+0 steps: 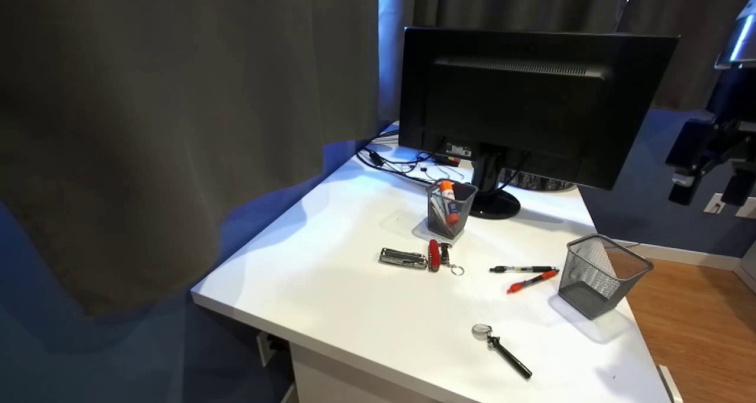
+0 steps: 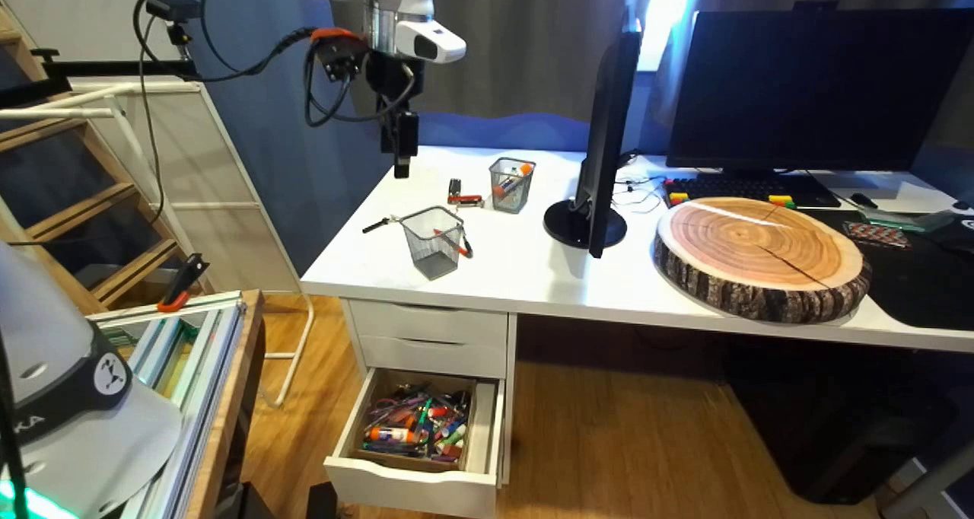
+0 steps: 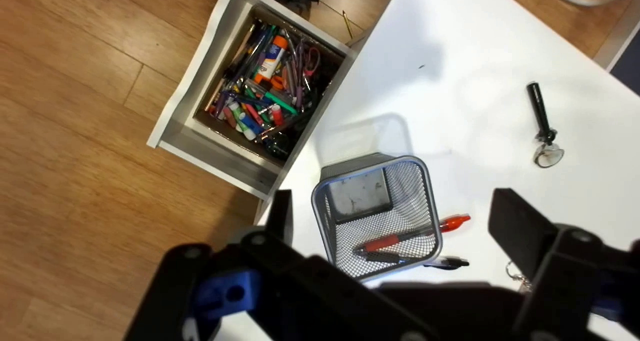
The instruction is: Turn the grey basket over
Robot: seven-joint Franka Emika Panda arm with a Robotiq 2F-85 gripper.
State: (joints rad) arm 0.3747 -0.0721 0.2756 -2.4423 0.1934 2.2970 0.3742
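Observation:
The grey basket (image 1: pixel 593 293), a small wire-mesh container, stands upright with its opening up near the edge of the white desk. It also shows in an exterior view (image 2: pixel 434 256) and in the wrist view (image 3: pixel 362 193). It looks empty; two pens show through its mesh from beyond. My gripper (image 3: pixel 392 216) is open, with its fingers wide apart and nothing between them. In both exterior views the gripper (image 1: pixel 710 193) (image 2: pixel 403 157) hangs in the air, well above the desk and apart from the basket.
A second mesh basket (image 1: pixel 440 217) holds a glue stick and pens beside the black monitor (image 1: pixel 531 96). A red pen (image 1: pixel 531 282), a black pen (image 1: pixel 522 269), a magnifier (image 1: pixel 502 353), a multi-tool (image 1: pixel 403 258) and a red knife (image 1: pixel 434 255) lie around. An open drawer (image 2: pixel 415 488) holds stationery.

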